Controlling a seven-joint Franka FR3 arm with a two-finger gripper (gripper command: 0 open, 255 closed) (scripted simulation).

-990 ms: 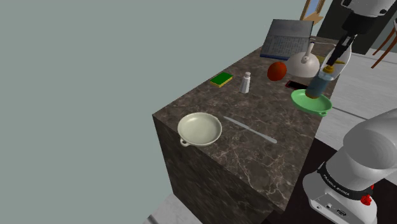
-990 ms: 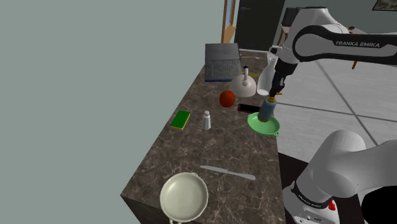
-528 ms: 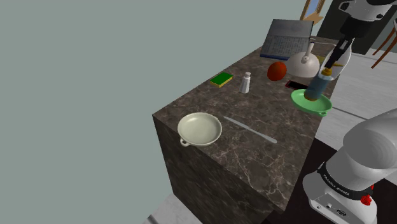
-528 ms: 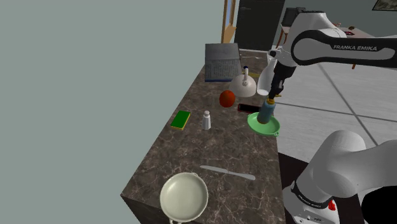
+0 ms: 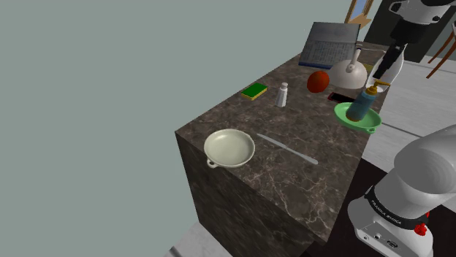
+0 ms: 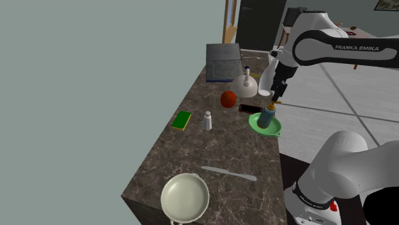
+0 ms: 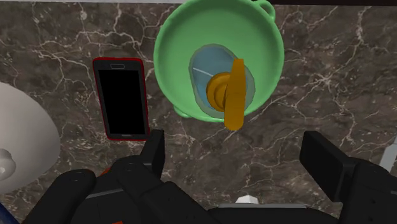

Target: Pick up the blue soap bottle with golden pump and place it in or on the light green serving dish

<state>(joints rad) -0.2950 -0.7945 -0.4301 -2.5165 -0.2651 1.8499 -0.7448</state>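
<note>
Dark marbled stone desk (image 5: 234,120); the blue soap bottle with golden pump (image 5: 359,105) stands in the light green round serving dish (image 5: 367,122); the black tool (image 7: 238,154) hangs above, spread wide, touching nothing; placing looks done; next, lift clear without clipping the pump.

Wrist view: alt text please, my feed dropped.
A blue soap bottle with a golden pump sits in a light green dish on a dark marbled counter, seen from above. The open claw hangs above it, its fingers apart and touching nothing. A red-cased phone lies beside the dish.
</note>
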